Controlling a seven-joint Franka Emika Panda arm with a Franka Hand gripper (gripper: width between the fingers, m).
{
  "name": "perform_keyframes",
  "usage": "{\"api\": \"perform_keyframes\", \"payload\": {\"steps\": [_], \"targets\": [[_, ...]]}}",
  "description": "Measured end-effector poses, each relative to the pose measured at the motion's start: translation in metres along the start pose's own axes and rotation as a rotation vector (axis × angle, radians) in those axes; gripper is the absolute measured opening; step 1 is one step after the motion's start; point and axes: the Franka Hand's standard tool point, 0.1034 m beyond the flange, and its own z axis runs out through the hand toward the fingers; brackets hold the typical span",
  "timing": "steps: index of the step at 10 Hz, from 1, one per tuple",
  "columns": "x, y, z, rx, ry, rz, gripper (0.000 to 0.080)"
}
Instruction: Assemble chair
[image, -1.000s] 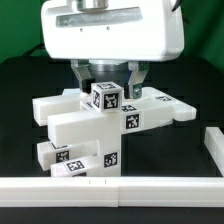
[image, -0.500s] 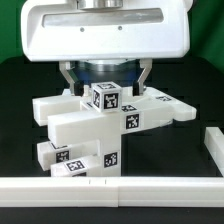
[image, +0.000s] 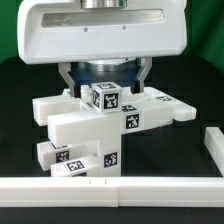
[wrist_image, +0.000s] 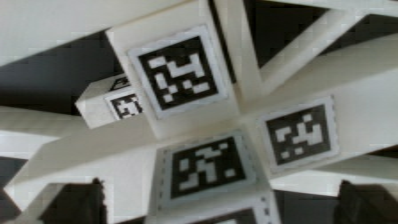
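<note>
We see the gripper (image: 105, 76) spread wide over the chair (image: 88, 128), fingers (image: 67, 76) either side of its top cube (image: 107, 97), apparently not touching; chair sits on the table (image: 16, 112) near the rail (image: 100, 188) along its edge

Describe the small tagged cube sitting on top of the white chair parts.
The small cube looks like chunky white plastic, with black-and-white square tags on its three visible faces. It sits corner-on to the exterior view, atop the joined chair parts. The open pincer hangs just above, straddling it; whether they touch cannot be told.
</note>
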Motion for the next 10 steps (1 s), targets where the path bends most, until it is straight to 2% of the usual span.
{"api": "perform_keyframes", "payload": {"steps": [1, 3, 4, 5, 10], "targets": [[-0.0002, 0.0005, 0.0001, 0.000, 0.000, -0.001, 0.0649], [-0.0003, 0.0005, 0.0001, 0.000, 0.000, 0.000, 0.0397], [-0.0003, 0.0005, 0.0001, 0.000, 0.000, 0.000, 0.0397], [-0.0003, 0.0005, 0.0001, 0.000, 0.000, 0.011, 0.0286], [-0.0005, 0.0012, 0.0004, 0.004, 0.000, 0.256, 0.0286]]}}
